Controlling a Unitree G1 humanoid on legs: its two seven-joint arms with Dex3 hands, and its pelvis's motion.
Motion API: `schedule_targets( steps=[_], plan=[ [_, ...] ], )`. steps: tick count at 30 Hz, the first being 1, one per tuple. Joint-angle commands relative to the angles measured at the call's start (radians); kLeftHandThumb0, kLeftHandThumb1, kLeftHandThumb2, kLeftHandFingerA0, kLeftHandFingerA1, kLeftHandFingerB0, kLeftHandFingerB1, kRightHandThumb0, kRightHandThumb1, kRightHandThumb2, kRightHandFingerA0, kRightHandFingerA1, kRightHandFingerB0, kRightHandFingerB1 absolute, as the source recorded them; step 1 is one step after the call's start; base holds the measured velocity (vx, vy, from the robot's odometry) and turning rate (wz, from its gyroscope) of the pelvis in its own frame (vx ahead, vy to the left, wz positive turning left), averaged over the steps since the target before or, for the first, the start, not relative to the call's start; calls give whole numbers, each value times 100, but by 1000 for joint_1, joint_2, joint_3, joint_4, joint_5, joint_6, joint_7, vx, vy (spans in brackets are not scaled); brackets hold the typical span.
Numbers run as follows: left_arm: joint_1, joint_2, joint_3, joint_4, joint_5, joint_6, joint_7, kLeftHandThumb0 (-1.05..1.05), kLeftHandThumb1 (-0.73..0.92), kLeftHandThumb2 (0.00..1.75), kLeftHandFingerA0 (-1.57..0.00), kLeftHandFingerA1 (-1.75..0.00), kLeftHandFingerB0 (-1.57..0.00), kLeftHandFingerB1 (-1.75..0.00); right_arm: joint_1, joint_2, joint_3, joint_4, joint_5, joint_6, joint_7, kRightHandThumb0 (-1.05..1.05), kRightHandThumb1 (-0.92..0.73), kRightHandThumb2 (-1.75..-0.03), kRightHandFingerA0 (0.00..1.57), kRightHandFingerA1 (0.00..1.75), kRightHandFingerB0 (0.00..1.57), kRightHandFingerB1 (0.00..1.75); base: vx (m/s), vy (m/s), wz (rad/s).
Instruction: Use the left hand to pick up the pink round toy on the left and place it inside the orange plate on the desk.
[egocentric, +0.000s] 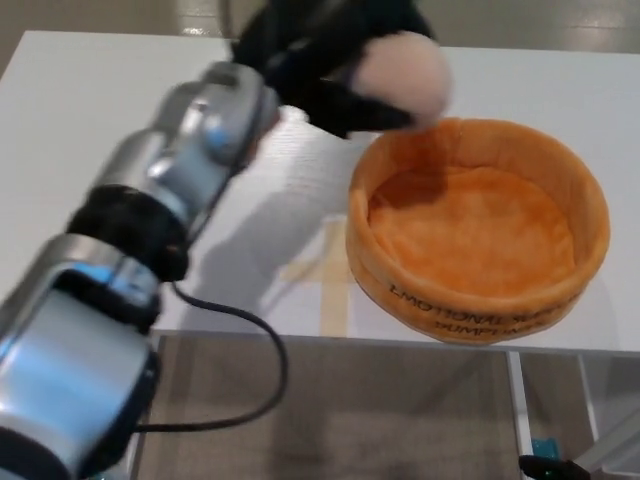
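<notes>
Left hand (325, 60) closed tight around pink toy (402, 72), up in the air over back-left rim of orange plate (478, 300).

A white desk (90, 120) with a faint wood grain fills most of the view, its near edge running across the lower part of the picture. On its top, near that edge, lies a cross of tan tape (325, 275), one strip reaching to the desk's front edge. Below the desk a light metal leg (515, 415) goes down on the right side, and a second leg on the left is mostly hidden. Under and beyond the desk is a brownish floor (400, 420); past the desk's far edge the floor shows pale glare. Low at the right, beside the leg, a small dark object (555, 467) with a teal bit is too small to tell.
</notes>
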Motion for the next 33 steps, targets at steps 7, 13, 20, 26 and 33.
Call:
schedule_targets(
  steps=[7, 13, 20, 26, 33],
  plan=[
    [-2, -153, -97, 20, 96, 56, 39, -26, 67, 67, -90, -157, -86, -93, 11, 14, 14, 6, -18, -1, -8, -22, -57, -57, 49, 89, 32, 71, 0, 0, 0],
    [17, -175, -102, 42, 81, 55, -6, -13, 69, 61, -76, -111, -59, -41, 8, 10, 18, 3, -21, 5, -10, -21, -57, -57, 47, 87, 33, 70, 0, 0, 0],
    [45, -130, -166, -29, 158, 177, -92, -69, 40, 80, 0, 0, 0, -4, 8, 13, 17, 2, -24, 3, -8, -21, -58, -57, 47, 88, 32, 70, 0, 0, 0],
    [61, -93, -178, -97, 168, 226, -128, -97, 53, 62, 0, 0, 0, -4, 5, 17, 22, 1, -30, 7, -8, -22, -58, -57, 47, 86, 33, 69, 0, 0, 0],
    [74, -40, -142, -230, 154, 228, -141, -95, 48, 63, 0, 0, 0, -1, 5, 6, 42, 0, -47, 16, 5, -26, -58, -57, 42, 83, 39, 71, 0, 0, 0]
  ],
)
